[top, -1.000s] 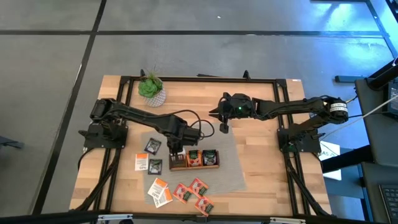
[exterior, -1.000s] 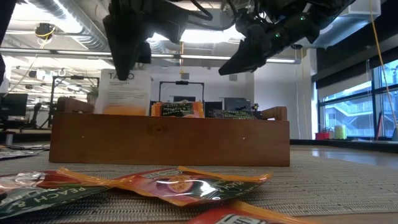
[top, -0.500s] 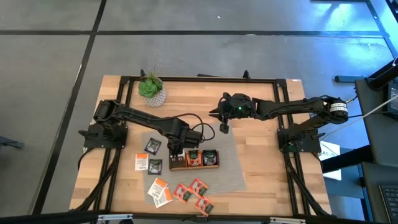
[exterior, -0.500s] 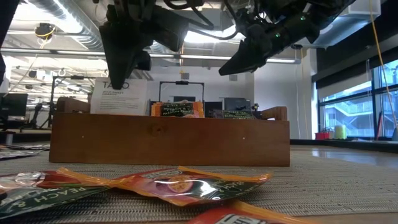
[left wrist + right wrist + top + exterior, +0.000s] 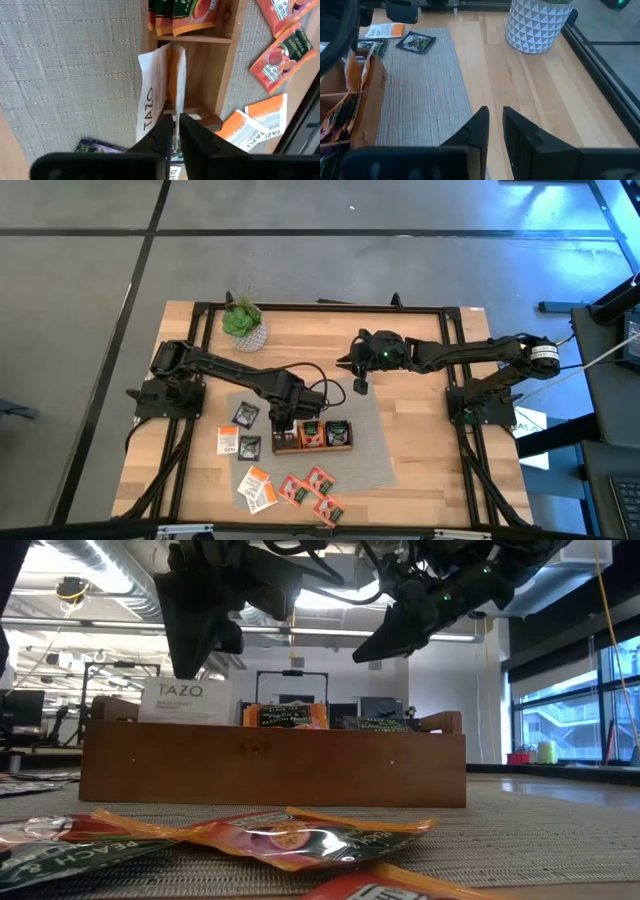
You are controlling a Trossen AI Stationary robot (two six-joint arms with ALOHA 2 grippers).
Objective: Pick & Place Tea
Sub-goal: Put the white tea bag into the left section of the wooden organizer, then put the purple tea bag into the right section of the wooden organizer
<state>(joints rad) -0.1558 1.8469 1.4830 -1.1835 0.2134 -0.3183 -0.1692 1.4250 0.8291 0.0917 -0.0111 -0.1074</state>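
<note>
Tea sachet being released by left gripper, over tray

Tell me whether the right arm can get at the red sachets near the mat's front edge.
Probably yes: the red sachets lie uncovered in front of the tray. The right gripper hangs empty behind it, so it must pass over.

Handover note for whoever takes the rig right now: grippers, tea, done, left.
Left gripper: opening on a white-and-orange sachet, releasing it upright into the end compartment of the wooden tray.
Right gripper: empty, fingers nearly closed, hovering over the mat's far edge, away from the tray.
Done: the other two compartments hold sachets.
Left: back away from this sachet, then place the loose ones: dark sachets beside the tray, white-and-orange and red sachets near the table's front edge.
</note>
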